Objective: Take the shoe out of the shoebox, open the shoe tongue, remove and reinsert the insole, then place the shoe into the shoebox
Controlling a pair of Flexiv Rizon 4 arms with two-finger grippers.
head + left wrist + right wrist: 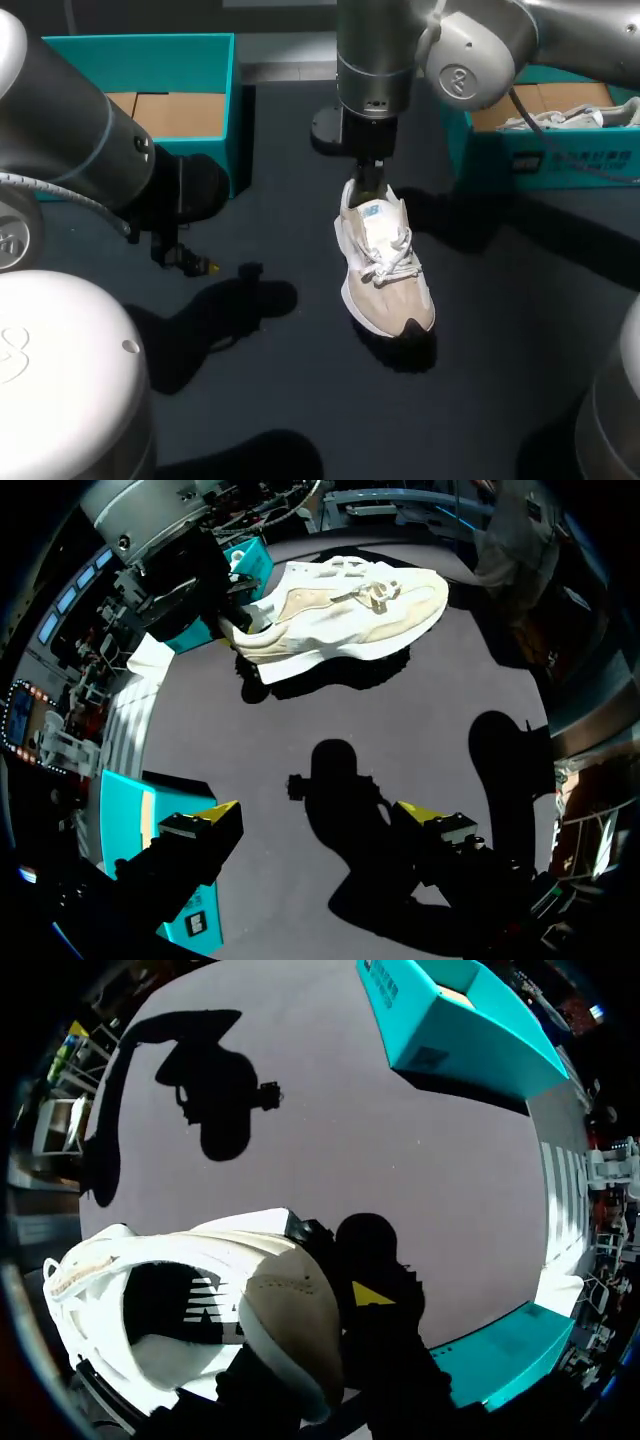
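Shoe (385, 270) held up over the dark table (500, 300), about midway between the open teal shoebox (215, 60) on your left and a second teal box (560, 160) on your right, sole down.

Your right arm has reached past the middle, and its right gripper (370, 188) sits on the heel collar. In the right wrist view one yellow fingertip (368, 1293) presses the outside of the heel. The other is hidden, most likely inside the collar, so the grip reads as clamped on the shoe. Holding the heel looks meant to lift and move the shoe. The heel is raised off the table.

Your left gripper (195, 263) hangs well apart from the shoe on the left side. Its fingers are spread with only bare table between them, as the left wrist view shows, and the shoe lies ahead of them. That suits a second hand waiting to work the tongue.

The shoe's long axis runs from the far side of the table toward you. The heel is the far end, under the right gripper, and the toe points back at you, angled a little to your right. The opening faces up.
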